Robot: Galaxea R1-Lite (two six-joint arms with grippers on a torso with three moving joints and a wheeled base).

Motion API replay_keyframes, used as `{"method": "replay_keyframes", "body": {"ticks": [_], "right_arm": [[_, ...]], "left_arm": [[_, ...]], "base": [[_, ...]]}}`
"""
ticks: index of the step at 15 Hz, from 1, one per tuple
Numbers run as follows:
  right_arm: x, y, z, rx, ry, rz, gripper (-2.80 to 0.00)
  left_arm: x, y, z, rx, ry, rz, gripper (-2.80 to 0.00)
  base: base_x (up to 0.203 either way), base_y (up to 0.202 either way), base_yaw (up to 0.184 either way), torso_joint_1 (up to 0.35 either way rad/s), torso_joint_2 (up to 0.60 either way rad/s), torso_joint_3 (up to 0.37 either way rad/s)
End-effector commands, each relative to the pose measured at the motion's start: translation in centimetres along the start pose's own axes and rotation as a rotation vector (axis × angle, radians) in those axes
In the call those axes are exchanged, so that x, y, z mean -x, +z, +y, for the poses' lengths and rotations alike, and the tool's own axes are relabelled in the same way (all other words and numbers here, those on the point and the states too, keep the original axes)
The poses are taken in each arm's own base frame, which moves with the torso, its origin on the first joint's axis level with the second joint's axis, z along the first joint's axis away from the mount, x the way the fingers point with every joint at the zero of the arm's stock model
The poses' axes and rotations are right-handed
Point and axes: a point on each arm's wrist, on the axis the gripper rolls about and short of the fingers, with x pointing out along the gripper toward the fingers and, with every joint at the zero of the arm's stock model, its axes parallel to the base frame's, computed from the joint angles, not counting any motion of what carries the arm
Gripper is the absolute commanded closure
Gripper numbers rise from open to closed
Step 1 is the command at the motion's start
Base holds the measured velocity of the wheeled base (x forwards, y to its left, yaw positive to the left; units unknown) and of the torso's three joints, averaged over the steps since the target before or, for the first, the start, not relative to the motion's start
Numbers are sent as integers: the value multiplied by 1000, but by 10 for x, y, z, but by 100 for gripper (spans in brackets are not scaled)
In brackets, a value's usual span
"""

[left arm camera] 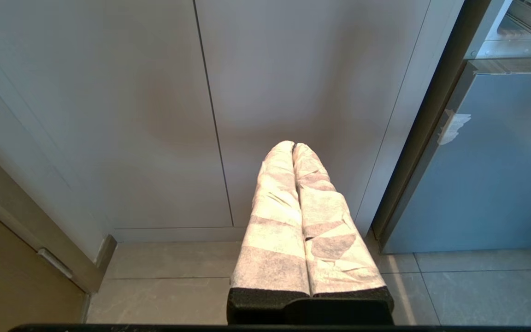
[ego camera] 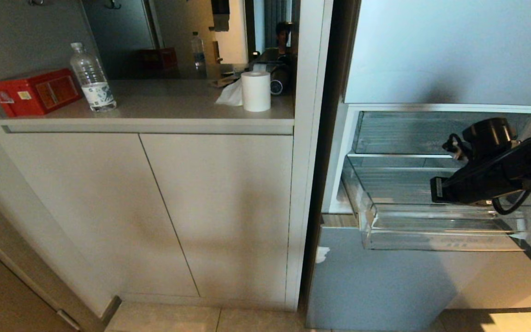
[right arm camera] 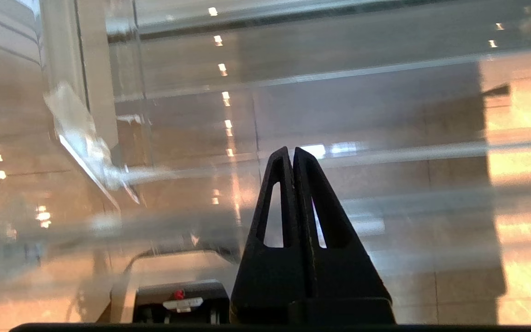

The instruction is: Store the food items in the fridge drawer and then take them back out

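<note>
Your right end effector (ego camera: 436,190) reaches over the pulled-out fridge drawer (ego camera: 440,230).
Its fingers are pressed together, holding nothing. Your left end effector (left arm camera: 293,146), also closed, faces the cabinet doors (left arm camera: 201,115).

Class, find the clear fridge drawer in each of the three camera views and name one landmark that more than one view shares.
Head view: the fridge drawer is at lower right, pulled out, under the right gripper.
Left wrist view: not clearly in it; only the fridge's edge shows.
Right wrist view: its clear plastic fills the picture.
Shared landmark: the blue fridge panel, with its white scrap.
</note>
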Motion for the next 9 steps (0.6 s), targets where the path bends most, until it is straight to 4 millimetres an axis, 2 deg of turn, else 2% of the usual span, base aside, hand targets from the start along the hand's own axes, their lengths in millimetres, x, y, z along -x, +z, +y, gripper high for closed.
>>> {"method": "replay_keyframes", "body": {"ticks": [1, 4, 7, 9], "right_arm": [[23, -2, -8, -3, -12, -19, 0], [18, 1, -8, -6, -12, -20, 0], [8, -9, -9, -1, -20, 28, 0], [17, -14, -12, -2, -23, 29, 0]], "left_arm": [[0, 0, 0, 0, 0, 1, 0], [0, 0, 0, 0, 0, 1, 0], [0, 0, 0, 0, 0, 0, 0], [0, 0, 0, 0, 0, 0, 0]], "base": [[0, 0, 0, 0, 0, 0], [0, 0, 0, 0, 0, 0], [0, 0, 0, 0, 0, 0], [0, 0, 0, 0, 0, 0]]}}
